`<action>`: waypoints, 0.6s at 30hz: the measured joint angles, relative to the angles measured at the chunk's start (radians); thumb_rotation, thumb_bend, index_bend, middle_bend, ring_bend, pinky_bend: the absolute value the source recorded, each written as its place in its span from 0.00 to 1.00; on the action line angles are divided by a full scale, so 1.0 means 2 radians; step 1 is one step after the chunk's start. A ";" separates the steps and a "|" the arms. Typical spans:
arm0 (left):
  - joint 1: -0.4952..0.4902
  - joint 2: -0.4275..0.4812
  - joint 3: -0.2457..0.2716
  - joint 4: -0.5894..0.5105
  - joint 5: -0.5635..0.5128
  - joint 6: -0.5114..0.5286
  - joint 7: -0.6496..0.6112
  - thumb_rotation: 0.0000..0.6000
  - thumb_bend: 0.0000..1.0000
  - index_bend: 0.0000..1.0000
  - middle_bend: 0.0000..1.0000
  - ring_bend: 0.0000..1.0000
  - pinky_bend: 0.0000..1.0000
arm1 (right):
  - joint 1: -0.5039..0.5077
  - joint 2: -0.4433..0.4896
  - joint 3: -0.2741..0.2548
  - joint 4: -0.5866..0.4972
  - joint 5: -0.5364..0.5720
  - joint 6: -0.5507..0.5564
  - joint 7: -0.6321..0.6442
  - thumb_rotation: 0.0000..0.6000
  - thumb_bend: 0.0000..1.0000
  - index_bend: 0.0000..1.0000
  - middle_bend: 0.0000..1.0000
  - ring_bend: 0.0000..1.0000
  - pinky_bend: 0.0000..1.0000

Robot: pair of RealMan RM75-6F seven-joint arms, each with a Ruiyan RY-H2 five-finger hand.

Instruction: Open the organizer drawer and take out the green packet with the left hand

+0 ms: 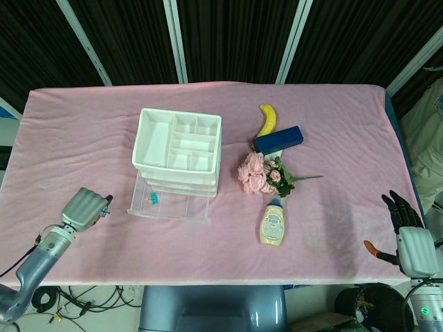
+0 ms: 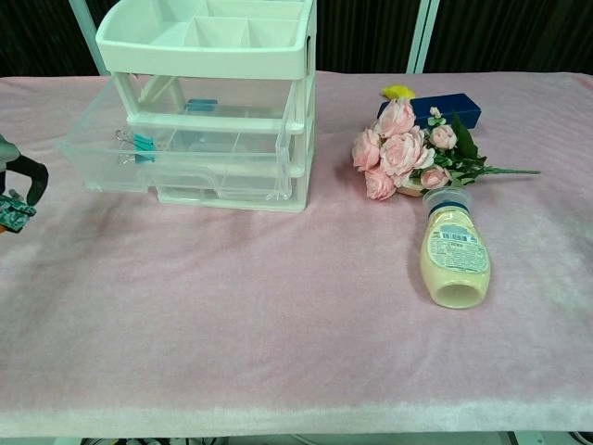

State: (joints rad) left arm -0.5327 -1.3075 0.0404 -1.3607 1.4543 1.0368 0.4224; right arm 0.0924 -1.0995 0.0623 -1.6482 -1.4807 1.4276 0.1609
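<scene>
The clear plastic drawer [image 1: 168,205] of the white organizer [image 1: 178,142] is already pulled out. A small green packet [image 2: 13,209] is pinched by the fingers of the left hand [image 1: 86,208] beside it on the pink counter [image 1: 325,228], so the task seems nearly complete. The right hand [image 1: 408,228] is kept apart, its fingers spread and holding nothing.

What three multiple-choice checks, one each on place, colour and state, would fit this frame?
1. Where does the bottle lie?
A. In front of the flowers
B. Inside the organizer
C. Behind the banana

2. What colour is the box by the banana?
A. Red
B. Blue
C. White

3. How is the organizer's drawer?
A. Pushed in
B. Taken out and set aside
C. Pulled out

Answers: 1 A, it lies on its side on the cloth nearer the robot than the flowers. 2 B, dark blue in both views. 3 C, the clear drawer sticks out in front.
</scene>
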 measured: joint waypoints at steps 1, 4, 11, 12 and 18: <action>0.000 -0.003 -0.001 0.002 -0.003 -0.001 0.003 1.00 0.18 0.45 1.00 1.00 1.00 | 0.000 0.000 0.000 0.000 0.000 0.000 0.000 1.00 0.05 0.00 0.00 0.00 0.12; 0.004 -0.008 -0.006 0.003 -0.013 0.002 0.007 1.00 0.09 0.37 1.00 1.00 1.00 | 0.000 0.000 0.000 0.000 0.000 0.001 0.001 1.00 0.05 0.00 0.00 0.00 0.12; 0.019 0.000 -0.019 -0.017 -0.020 0.041 0.004 1.00 0.04 0.17 0.86 0.84 0.91 | 0.000 0.000 0.000 0.000 -0.001 0.000 0.000 1.00 0.05 0.00 0.00 0.00 0.12; 0.024 0.003 -0.022 -0.024 -0.021 0.054 0.001 1.00 0.04 0.13 0.77 0.77 0.84 | 0.000 0.000 0.000 0.000 -0.001 0.000 0.000 1.00 0.05 0.00 0.00 0.00 0.12; 0.055 0.030 -0.027 -0.078 -0.025 0.106 -0.008 1.00 0.02 0.00 0.05 0.06 0.17 | 0.000 0.000 -0.001 0.002 -0.003 0.000 -0.005 1.00 0.07 0.00 0.00 0.00 0.12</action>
State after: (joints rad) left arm -0.4234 -1.2482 -0.0134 -1.5164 1.4051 1.2494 0.4057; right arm 0.0928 -1.0993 0.0603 -1.6441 -1.4859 1.4280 0.1502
